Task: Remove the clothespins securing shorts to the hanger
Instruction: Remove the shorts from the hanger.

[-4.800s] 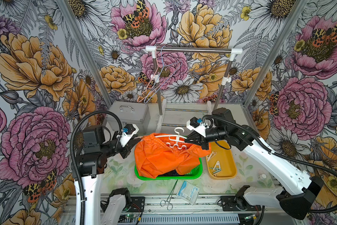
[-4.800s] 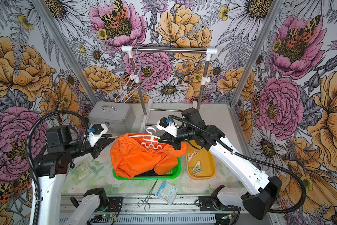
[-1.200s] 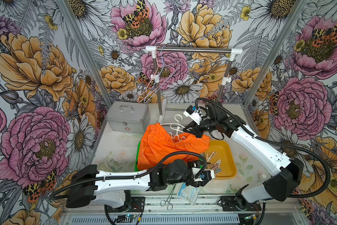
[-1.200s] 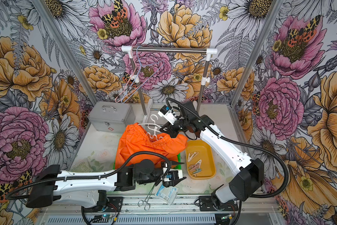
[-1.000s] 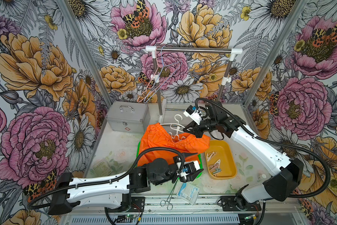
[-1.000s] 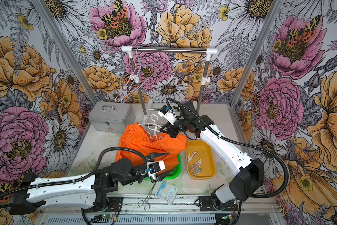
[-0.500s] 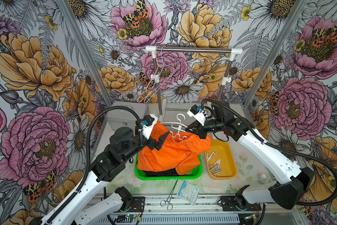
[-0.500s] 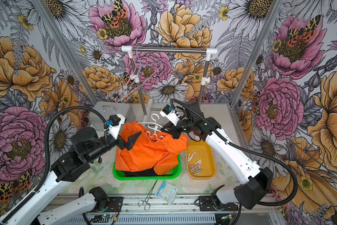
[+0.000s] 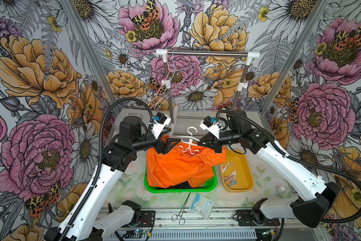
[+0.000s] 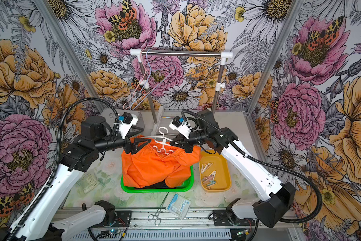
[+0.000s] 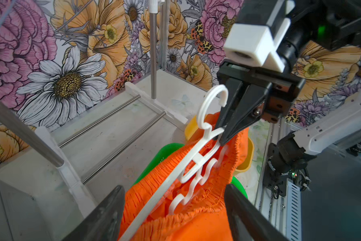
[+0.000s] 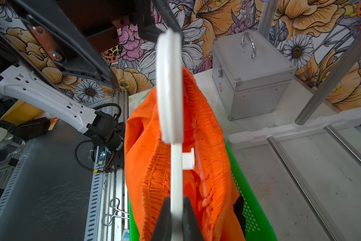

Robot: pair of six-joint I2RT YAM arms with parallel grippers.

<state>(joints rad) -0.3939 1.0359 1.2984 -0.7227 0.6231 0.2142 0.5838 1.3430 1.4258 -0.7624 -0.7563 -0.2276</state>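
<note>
Bright orange shorts (image 9: 179,167) (image 10: 154,164) hang from a white plastic hanger (image 9: 188,141) (image 11: 196,160) over the green basket. My right gripper (image 9: 198,144) (image 12: 176,201) is shut on the hanger's arm on its right side, as the left wrist view shows (image 11: 221,139). My left gripper (image 9: 169,145) (image 11: 174,187) is open, its fingers wide on either side of the waistband and the hanger's left arm, touching neither. Several clothespins (image 9: 229,173) (image 10: 209,173) lie in the yellow tray. No clothespin shows on the hanger. Black fabric (image 12: 238,206) lies under the orange shorts.
The green basket (image 9: 175,190) sits mid-table, with the yellow tray (image 9: 245,167) on its right. Steel forceps (image 9: 181,210) and a surgical packet (image 9: 201,205) lie at the front edge. A metal box (image 12: 252,83) stands back left. The rack (image 9: 204,53) holds wire hangers.
My left arm has swung up from the table's front by the tray to the hanger's left end, and its open jaws now straddle the waistband. The right gripper has kept hold of the hanger.
</note>
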